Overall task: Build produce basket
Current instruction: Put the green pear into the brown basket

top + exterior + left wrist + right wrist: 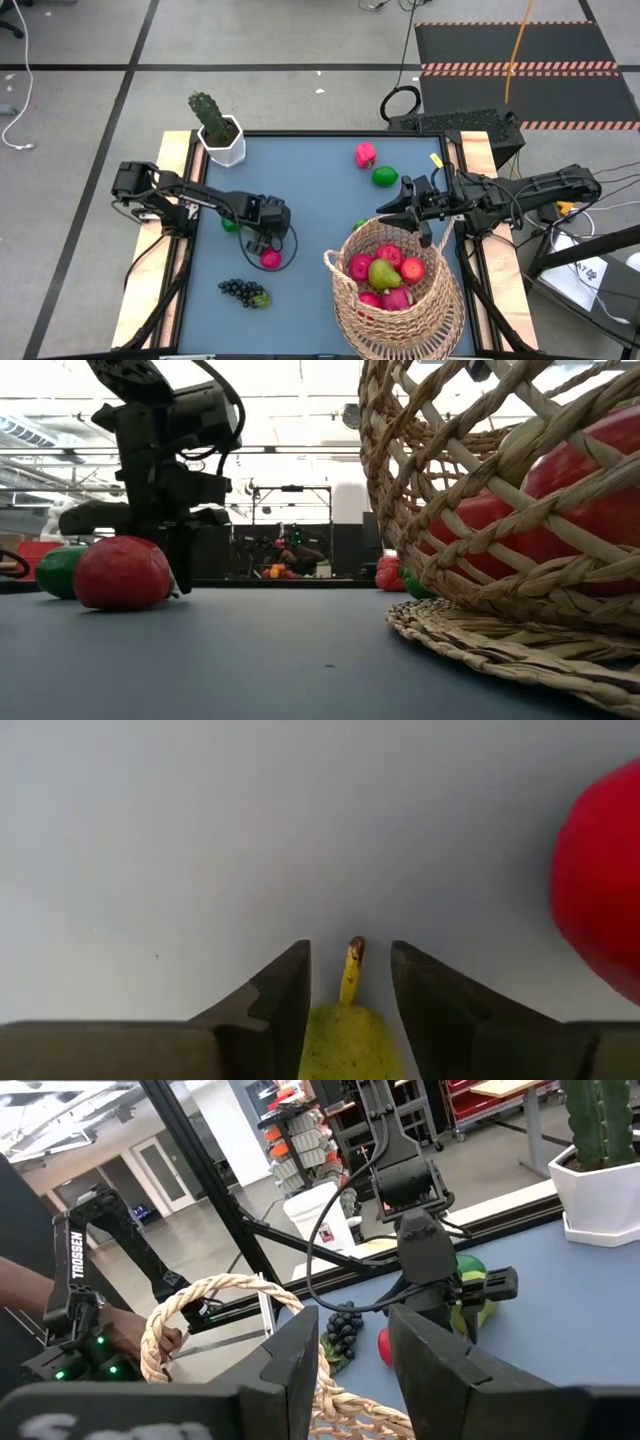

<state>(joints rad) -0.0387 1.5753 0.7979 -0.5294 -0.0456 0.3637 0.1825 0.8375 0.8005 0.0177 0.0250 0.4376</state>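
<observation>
Basket (400, 300): tan wicker, at the near right part of the blue worktop (300, 180), tilted so its mouth faces up in the high view. Inside it: red and pink fruits and one yellow-green pear (383, 273). In the low view its woven wall (500, 490) fills the right side, red fruit showing through the gaps.

Right end effector (407, 213): at the basket's far rim, by the loop handle (215, 1295). Fingers (295, 1360) stand a narrow way apart; the wrist view shows wicker just beyond them, but whether they grip it I cannot tell.

Left end effector (262, 240): low over the worktop's left-centre. Its fingers (285, 1005) stand close on either side of a yellow-green pear (345, 1035), stem (351, 970) up between them; contact not clear. A red fruit (270, 258) lies just beside it, a green lime (231, 224) near.

Loose produce: dark grape bunch (243, 291) near the left front; pinkish-red bell pepper (365, 154) and a lime (384, 177) at the far right part.

Potted cactus (215, 125) at the far left corner.
</observation>
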